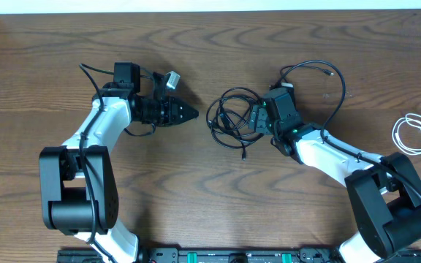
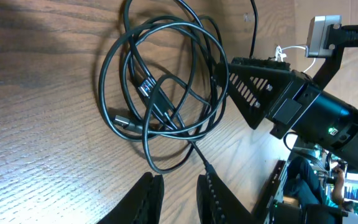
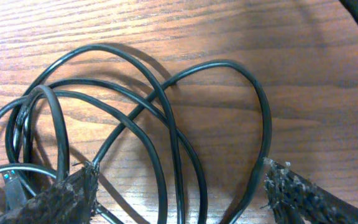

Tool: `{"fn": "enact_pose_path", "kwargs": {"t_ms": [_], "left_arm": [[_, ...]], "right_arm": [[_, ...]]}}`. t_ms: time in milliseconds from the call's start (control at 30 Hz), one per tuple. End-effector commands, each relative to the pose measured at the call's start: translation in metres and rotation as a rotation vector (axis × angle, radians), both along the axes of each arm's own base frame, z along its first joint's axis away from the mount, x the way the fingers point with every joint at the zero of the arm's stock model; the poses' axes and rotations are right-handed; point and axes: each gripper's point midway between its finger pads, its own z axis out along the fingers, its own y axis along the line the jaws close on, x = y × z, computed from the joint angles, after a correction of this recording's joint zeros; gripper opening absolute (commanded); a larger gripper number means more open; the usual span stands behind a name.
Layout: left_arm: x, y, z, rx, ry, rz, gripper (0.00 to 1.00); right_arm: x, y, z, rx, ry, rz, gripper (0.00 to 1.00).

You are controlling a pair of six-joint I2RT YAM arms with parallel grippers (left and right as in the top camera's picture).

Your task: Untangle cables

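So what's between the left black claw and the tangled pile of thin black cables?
Just bare wooden table between the left gripper and black cables; the overhead view shows it.

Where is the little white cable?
In the overhead view, the white cable lies coiled at the far right, alone, beside the right arm, away from the black cables.

Your overhead view is evenly lit and sharp, with only soft, short shadows on the desk (image 1: 218, 212). Your left wrist view is dim at top left, has pale glare on the wood at lower left, and blurs the background at right. Your right wrist view keeps the cables (image 3: 171, 124) crisp, thin shadows just beside them.
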Motion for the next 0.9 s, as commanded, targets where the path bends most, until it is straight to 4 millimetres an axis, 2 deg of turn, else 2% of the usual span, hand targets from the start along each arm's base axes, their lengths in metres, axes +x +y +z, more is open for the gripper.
{"fn": "enact_pose_path", "kwargs": {"t_ms": [0,200,300,433,667,733,867], "left_arm": [[0.005,0.001,0.002,0.013,-0.032,-0.007,0.25],[0.005,0.001,0.002,0.013,-0.033,-0.007,0.25],[0.005,0.001,0.002,0.013,-0.033,-0.007,0.25],[0.005,0.001,0.002,0.013,-0.033,-0.007,0.25],[0.006,0.001,0.002,0.013,-0.033,-0.007,0.25],[0.005,0.001,0.002,0.013,-0.033,-0.007,0.25],[0.006,0.001,0.002,0.013,-0.033,-0.007,0.25]], "right_arm": [[0.003,-0.001,0.005,0.012,-0.004,-0.017,0.85],[0.013,-0.016,0.012,-0.050,-0.066,-0.087,0.90],[0.021,-0.010,0.020,-0.017,-0.104,-0.080,0.96],[0.025,0.005,0.027,0.055,-0.129,-0.033,0.98],[0.019,0.018,0.020,0.041,-0.109,0.064,0.99],[0.018,0.018,0.017,0.029,-0.103,0.073,0.99],[0.024,0.000,0.013,-0.033,-0.117,0.006,0.99]]}}
